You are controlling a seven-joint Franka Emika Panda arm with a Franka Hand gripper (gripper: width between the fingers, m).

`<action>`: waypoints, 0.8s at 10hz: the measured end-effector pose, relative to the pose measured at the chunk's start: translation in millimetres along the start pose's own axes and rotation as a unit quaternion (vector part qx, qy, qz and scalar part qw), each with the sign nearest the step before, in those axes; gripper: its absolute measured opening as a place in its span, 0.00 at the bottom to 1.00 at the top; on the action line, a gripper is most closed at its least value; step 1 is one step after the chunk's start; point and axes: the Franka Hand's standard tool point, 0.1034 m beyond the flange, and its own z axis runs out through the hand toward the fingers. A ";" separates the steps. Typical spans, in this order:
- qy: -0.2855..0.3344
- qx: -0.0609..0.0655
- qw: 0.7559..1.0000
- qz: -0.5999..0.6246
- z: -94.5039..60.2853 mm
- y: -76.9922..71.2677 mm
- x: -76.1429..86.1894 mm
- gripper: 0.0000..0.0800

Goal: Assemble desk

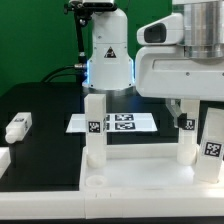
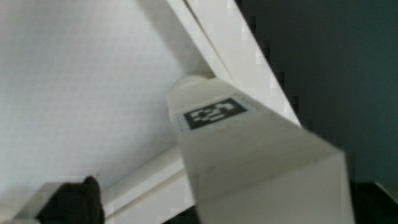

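Three legs (image 1: 95, 125) upright on desk top (image 1: 140, 180); fourth leg (image 1: 18, 127) lying apart, exterior view's left.

The desk top (image 1: 150, 180) and its legs (image 1: 95, 125) look like smooth matt white plastic; the bench (image 1: 40, 130) is matt black.

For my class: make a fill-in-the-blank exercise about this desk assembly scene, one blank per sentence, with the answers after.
1. The desk top rests on a table whose colour is ____.
2. The backdrop behind the robot is ____.
3. The loose leg on the exterior view's left lies on the ____, not on the desk top.

Answers: black; green; table
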 end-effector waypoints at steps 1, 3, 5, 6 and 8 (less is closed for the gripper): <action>0.000 0.000 1.000 0.002 0.2 0.2 0.1 0.81; 0.000 0.000 1.000 0.026 0.5 0.4 0.1 0.66; 0.000 0.000 0.992 0.127 0.7 0.7 0.2 0.36; 0.000 0.000 0.989 0.147 0.8 0.9 0.4 0.36; 0.002 -0.001 0.966 0.258 0.4 0.8 0.1 0.36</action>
